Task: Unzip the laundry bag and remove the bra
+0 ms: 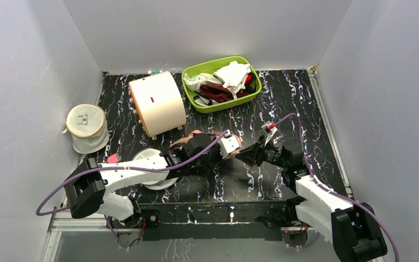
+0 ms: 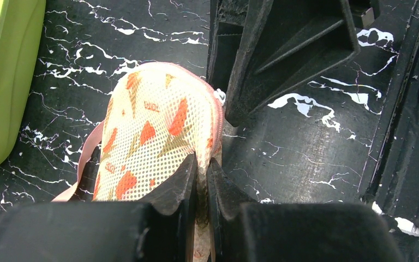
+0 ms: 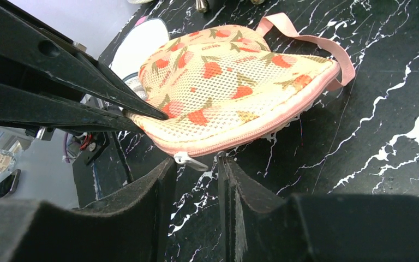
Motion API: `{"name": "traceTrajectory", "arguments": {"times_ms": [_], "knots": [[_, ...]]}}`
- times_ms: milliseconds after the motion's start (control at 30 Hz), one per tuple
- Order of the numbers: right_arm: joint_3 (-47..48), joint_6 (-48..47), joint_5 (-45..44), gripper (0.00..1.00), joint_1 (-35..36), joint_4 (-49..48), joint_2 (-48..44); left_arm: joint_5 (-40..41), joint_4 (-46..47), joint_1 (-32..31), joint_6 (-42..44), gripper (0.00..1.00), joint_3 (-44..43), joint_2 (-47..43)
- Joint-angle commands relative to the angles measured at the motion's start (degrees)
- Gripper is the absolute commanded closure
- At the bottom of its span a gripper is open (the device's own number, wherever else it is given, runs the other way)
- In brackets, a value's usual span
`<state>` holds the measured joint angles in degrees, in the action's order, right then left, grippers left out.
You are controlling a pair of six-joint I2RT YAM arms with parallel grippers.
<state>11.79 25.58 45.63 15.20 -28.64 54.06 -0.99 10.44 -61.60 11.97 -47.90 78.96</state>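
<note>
Left claw (image 2: 202, 164) is clamped on the edge of the laundry bag (image 2: 153, 125), which is held up off the bench over its middle between both claws. Right claw (image 3: 196, 166), narrowly parted, has its tips at the small white zip pull (image 3: 188, 159).

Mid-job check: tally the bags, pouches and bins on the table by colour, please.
White: 3 (large cylinder bag, small round pouch, flat disc)
Peach print: 1 (laundry bag)
Green: 1 (tub of cloths)
Total: 5
</note>
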Motion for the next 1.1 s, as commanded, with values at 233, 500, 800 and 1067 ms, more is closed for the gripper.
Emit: {"name": "traceTrajectory", "arguments": {"times_ms": [233, 500, 800, 1067], "knots": [[1.75, -0.18, 1.3, 0.78, -0.44, -2.55, -1.2, -1.73, 0.73, 0.24, 0.15, 1.0, -0.54, -2.06], [1.27, -0.1, 0.58, 0.92, -0.5, -1.95, -1.14, -1.64, 0.73, 0.25, 0.24, 1.0, -0.61, -2.12], [3.13, -1.72, -8.43, 1.0, -0.53, 6.77, -3.5, -1.55, 0.46, 0.26, 0.71, 1.0, -0.69, -1.81], [7.38, -4.51, -22.71, 1.0, -0.54, 21.16, -2.59, -8.29, -1.99, 0.26, 2.59, 1.0, -2.05, 3.84]]}}
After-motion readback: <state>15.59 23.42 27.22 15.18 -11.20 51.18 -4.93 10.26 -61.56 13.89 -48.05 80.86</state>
